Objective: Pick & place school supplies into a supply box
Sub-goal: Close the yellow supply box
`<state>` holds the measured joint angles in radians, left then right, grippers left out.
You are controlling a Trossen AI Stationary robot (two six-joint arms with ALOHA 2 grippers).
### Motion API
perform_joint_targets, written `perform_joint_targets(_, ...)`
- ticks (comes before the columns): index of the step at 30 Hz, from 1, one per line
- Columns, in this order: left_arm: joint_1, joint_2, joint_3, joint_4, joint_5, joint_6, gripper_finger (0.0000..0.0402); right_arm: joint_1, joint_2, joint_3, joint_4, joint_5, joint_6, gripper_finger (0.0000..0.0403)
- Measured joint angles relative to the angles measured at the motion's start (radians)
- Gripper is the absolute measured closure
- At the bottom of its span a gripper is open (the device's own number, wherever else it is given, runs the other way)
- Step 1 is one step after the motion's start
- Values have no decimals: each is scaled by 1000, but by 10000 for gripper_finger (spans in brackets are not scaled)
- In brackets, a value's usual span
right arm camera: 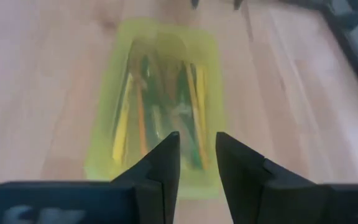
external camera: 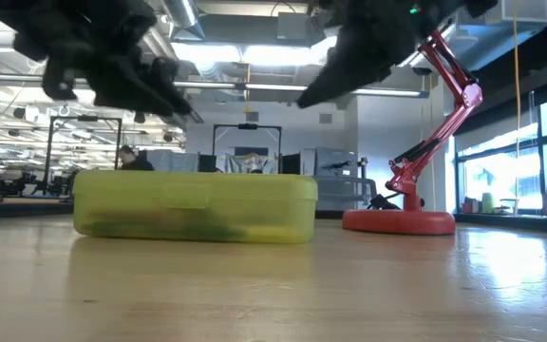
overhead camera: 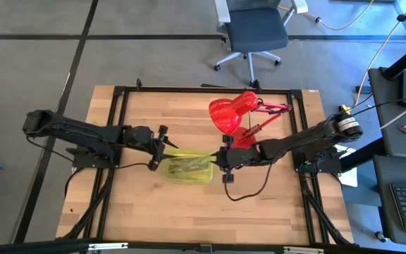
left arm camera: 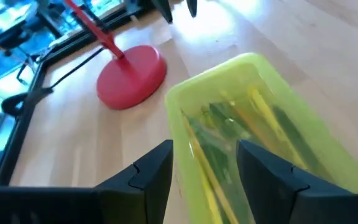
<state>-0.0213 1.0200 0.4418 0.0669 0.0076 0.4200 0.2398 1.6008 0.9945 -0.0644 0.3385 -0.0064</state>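
The supply box (overhead camera: pixel 187 168) is a translucent yellow-green case lying flat on the wooden table, and in the low view (external camera: pixel 195 204) it looks closed. Yellow, orange and dark pens and pencils (right arm camera: pixel 160 109) show through its top, also in the left wrist view (left arm camera: pixel 241 127). The scissors cannot be made out. My left gripper (overhead camera: pixel 159 148) hovers open above the box's left end (left arm camera: pixel 204 163). My right gripper (overhead camera: pixel 224 159) hovers open above its right end (right arm camera: pixel 197 155). In the low view both grippers (external camera: pixel 164 95) (external camera: pixel 321 90) hang clear above the box.
A red desk lamp stands just beyond the box on the far right, its round base (external camera: pixel 397 221) (left arm camera: pixel 132 76) on the table and its head (overhead camera: pixel 228 113) over the far middle. Bare wood (overhead camera: pixel 189 212) lies toward the near edge. An office chair (overhead camera: pixel 256 32) stands beyond the table.
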Motion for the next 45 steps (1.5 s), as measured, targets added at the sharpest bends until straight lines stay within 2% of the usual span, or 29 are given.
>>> perform_joint_targets(2,-6,-69,2,-63,-30,-47,233,3,-40,1,-91,-2,-19,295)
perform_joint_targets(4,-5,-145,20,-140,-90,-91,233,11,-76,-3,-188,-11,58,295)
perform_joint_targets(7,17,-250,15,-176,-207,-138,233,20,-155,-58,-181,-85,107,295)
perform_joint_targets(10,41,-302,-22,-169,-214,-236,233,20,-217,-168,18,-200,107,295)
perform_joint_targets(13,87,-300,-29,-187,-106,-297,233,20,-236,-271,214,-236,95,295)
perform_joint_targets(17,119,-229,-59,-196,133,-340,233,20,-242,-347,347,-236,114,295)
perform_joint_targets(19,118,-178,-63,-159,178,-367,233,20,-241,-363,365,-236,137,295)
perform_joint_targets(30,54,71,-63,-43,166,-467,233,20,-241,-367,375,-236,181,295)
perform_joint_targets(34,35,138,-62,-17,140,-512,233,20,-241,-367,372,-270,187,295)
perform_joint_targets(45,-9,152,-61,34,124,-566,233,19,-241,-366,357,-290,181,295)
